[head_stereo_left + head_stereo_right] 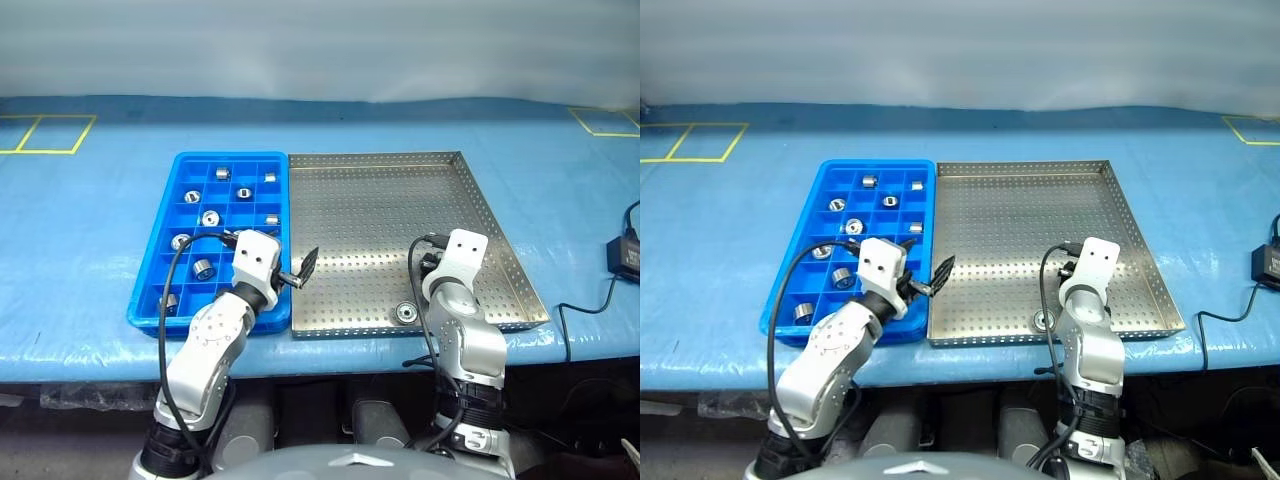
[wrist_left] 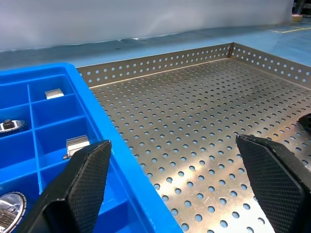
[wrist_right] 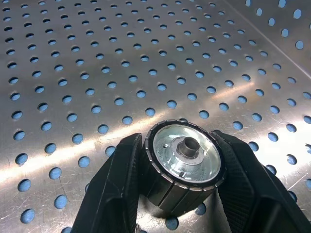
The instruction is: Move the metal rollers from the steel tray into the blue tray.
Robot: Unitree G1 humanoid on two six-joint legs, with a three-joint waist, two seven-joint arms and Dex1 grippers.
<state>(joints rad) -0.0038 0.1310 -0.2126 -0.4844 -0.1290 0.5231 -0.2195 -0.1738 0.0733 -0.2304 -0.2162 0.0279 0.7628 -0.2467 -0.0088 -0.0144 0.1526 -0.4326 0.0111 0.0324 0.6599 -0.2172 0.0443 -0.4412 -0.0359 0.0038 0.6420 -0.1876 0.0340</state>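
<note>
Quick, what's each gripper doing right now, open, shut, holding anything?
Left gripper: open, holding nothing.
Right gripper: shut on a metal roller in the steel tray.

A: What's hidden in the steel tray [image 1: 380, 215]?
B: The right gripper [image 3: 181, 194] sits behind its own wrist from the head; its fingers are cut off by the wrist view's edge.
A: And the blue tray [image 1: 160, 235]?
B: The left arm covers its near-right cells.

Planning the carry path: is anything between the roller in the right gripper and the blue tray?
Yes: the left gripper hangs open over the seam where the steel tray meets the blue tray, near their front edge. The roller sits clamped in the right gripper on the steel tray's floor.
</note>
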